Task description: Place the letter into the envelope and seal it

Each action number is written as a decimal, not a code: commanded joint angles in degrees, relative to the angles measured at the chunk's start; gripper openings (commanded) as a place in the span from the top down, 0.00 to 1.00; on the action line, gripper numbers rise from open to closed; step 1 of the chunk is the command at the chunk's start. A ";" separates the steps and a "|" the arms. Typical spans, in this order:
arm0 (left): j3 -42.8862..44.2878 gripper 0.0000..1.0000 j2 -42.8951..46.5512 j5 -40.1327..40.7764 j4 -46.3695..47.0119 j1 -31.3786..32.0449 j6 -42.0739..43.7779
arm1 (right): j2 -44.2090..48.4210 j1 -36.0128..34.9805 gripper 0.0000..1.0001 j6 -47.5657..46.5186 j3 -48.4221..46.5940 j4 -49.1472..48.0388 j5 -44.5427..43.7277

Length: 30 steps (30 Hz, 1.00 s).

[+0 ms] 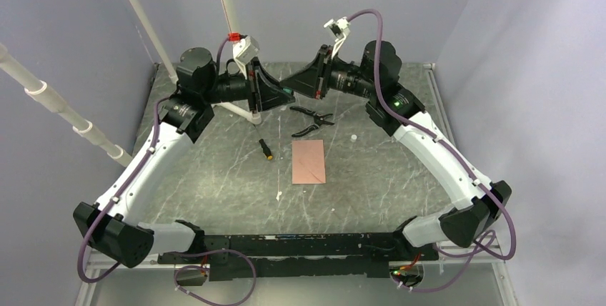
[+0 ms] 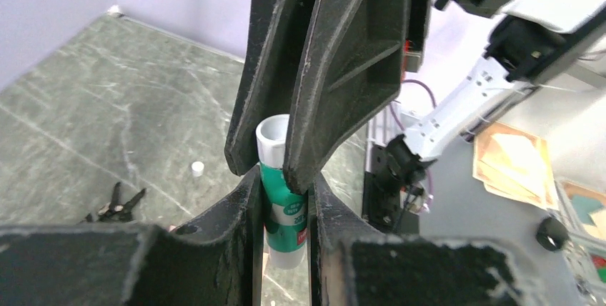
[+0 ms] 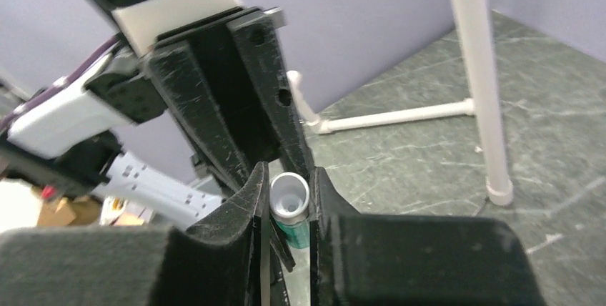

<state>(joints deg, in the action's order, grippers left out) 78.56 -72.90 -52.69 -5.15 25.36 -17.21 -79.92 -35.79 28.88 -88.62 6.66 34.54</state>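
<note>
The pinkish-brown envelope (image 1: 309,161) lies flat in the middle of the table, with neither gripper near it. The letter is not visible apart from it. Both grippers meet in the air over the back of the table around a green and white glue stick (image 2: 287,209) (image 3: 289,202). My left gripper (image 1: 281,93) (image 2: 284,177) is shut on the stick's green body. My right gripper (image 1: 292,86) (image 3: 288,170) comes from the opposite side, and its jaws press on the stick's hollow white end.
Black pliers (image 1: 312,120) (image 2: 114,204) lie behind the envelope. A small black cylinder with a yellow tip (image 1: 266,149) rests left of it. A tiny white cap (image 1: 353,136) (image 2: 196,169) sits to the right. A white pipe frame (image 1: 239,111) (image 3: 479,77) stands at the back left.
</note>
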 commanded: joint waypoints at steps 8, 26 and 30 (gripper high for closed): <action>1.35 0.98 1.10 -10.96 8.56 0.23 -3.68 | 7.17 0.63 0.58 -4.35 4.62 -12.56 6.69; -4.59 0.98 2.41 33.20 11.26 0.23 -22.65 | 7.32 -4.35 0.25 -8.49 10.73 -1.12 -19.06; -4.21 0.98 1.33 32.76 10.79 0.21 -26.18 | 2.59 -7.25 0.23 -10.40 5.81 1.14 -22.97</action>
<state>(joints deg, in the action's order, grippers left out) 72.88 -70.46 -22.55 4.08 25.67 -37.34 -74.35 -40.77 22.02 -77.06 5.52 16.34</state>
